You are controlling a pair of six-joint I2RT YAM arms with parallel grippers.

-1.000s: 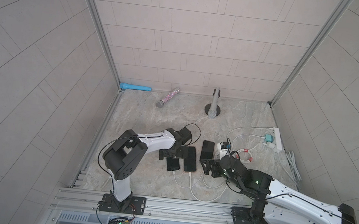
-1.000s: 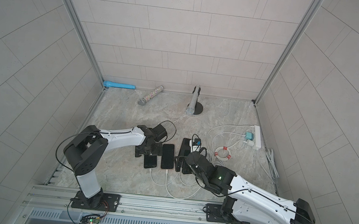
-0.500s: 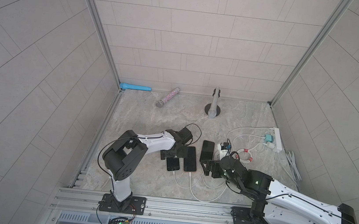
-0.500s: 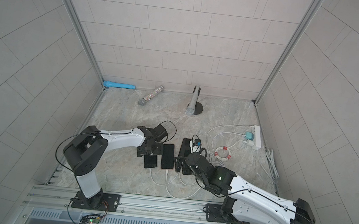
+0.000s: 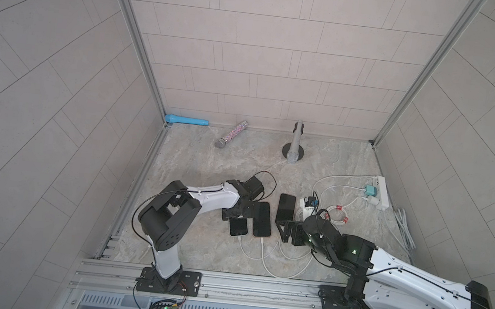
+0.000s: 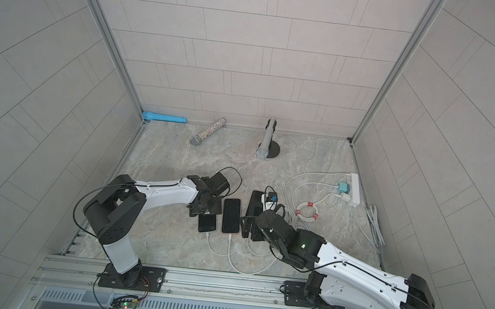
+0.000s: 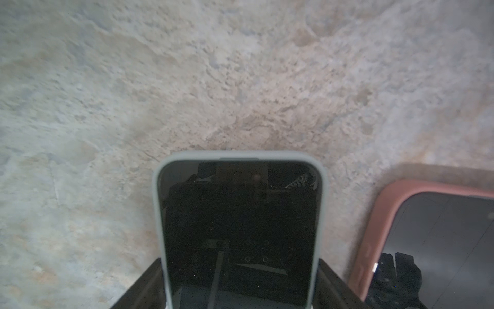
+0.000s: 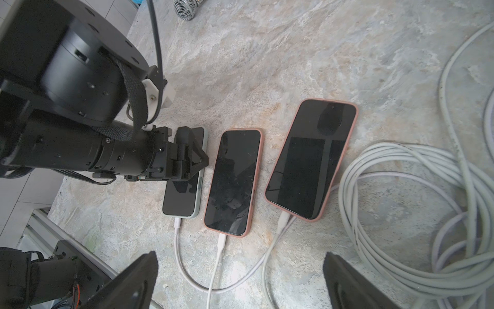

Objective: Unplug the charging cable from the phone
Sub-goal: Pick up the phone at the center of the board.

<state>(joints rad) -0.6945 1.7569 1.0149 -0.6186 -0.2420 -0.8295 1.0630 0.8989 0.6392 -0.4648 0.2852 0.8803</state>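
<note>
Three phones lie side by side, screens up, on the counter [image 8: 294, 53]. Each has a white cable plugged into its near end, so nothing is unplugged yet. The left tool [image 8: 192, 152] sits low over the left phone [image 8: 179, 199], the one in the grey-green case, with a jaw along each long edge of its far half. In the left wrist view the jaws stand close against the case, but I cannot tell whether they press it. I take it this arm is there to pin the phone down. Its charging cable [image 8: 177, 227] has the plug fully seated. The right tool [image 8: 240, 267] hangs wide and empty just near of the plugs, touching none. The middle phone [image 8: 234, 182] and right phone [image 8: 310, 160] lie untouched. As I judge it, what's left is to steady the phone, close the right tool on the plug, and pull it out toward the near side.
</note>
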